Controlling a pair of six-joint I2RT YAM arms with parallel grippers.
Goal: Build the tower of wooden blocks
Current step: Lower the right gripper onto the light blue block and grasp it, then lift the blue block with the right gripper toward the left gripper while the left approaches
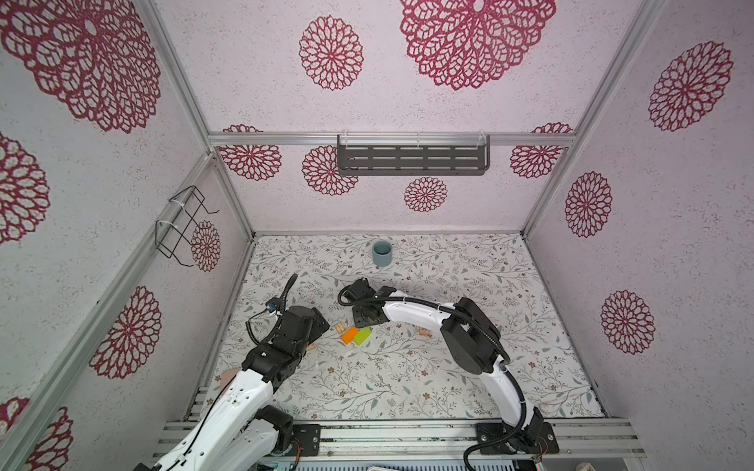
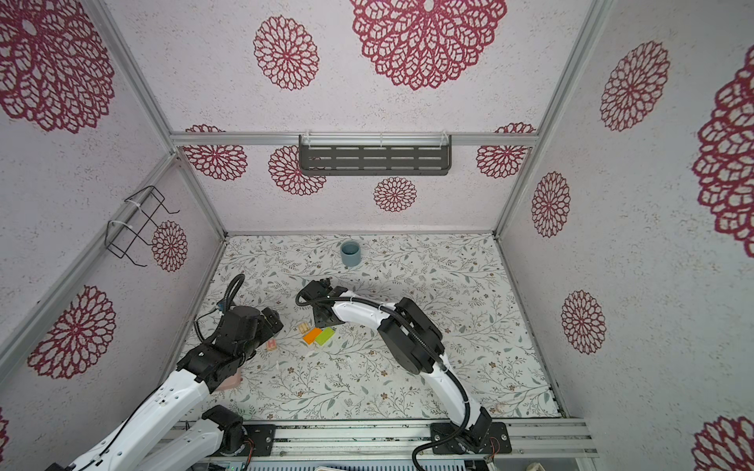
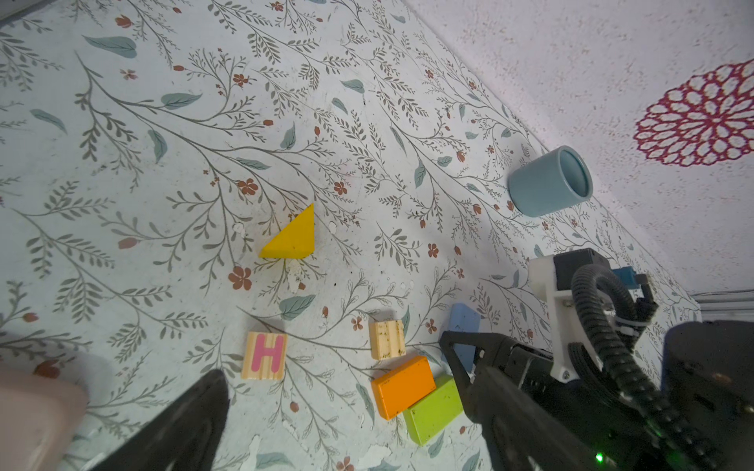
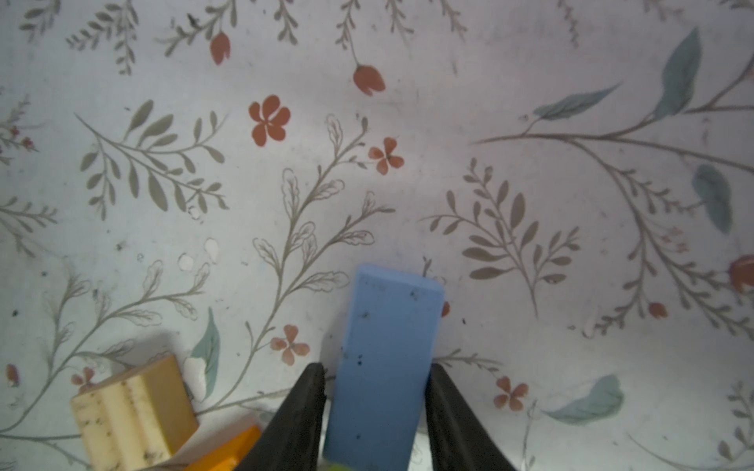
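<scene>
The wood blocks lie loose on the floral table, with no stack standing. My right gripper (image 4: 377, 367) straddles a flat blue block (image 4: 387, 350): one finger touches its long side, and a thin gap shows at the other. An orange block (image 1: 349, 335) and a green block (image 1: 362, 336) lie touching side by side just in front. A tan block (image 3: 386, 339), a pale H cube (image 3: 265, 355) and a yellow wedge (image 3: 291, 238) lie apart. My left gripper (image 3: 330, 354) hangs wide open over them, holding nothing.
A grey-blue cup (image 1: 382, 253) stands upright near the back wall. A pink case (image 3: 32, 416) lies beside the left arm at the table's left edge. Another small block (image 1: 424, 332) peeks from under the right forearm. Walls close in the table's back and sides.
</scene>
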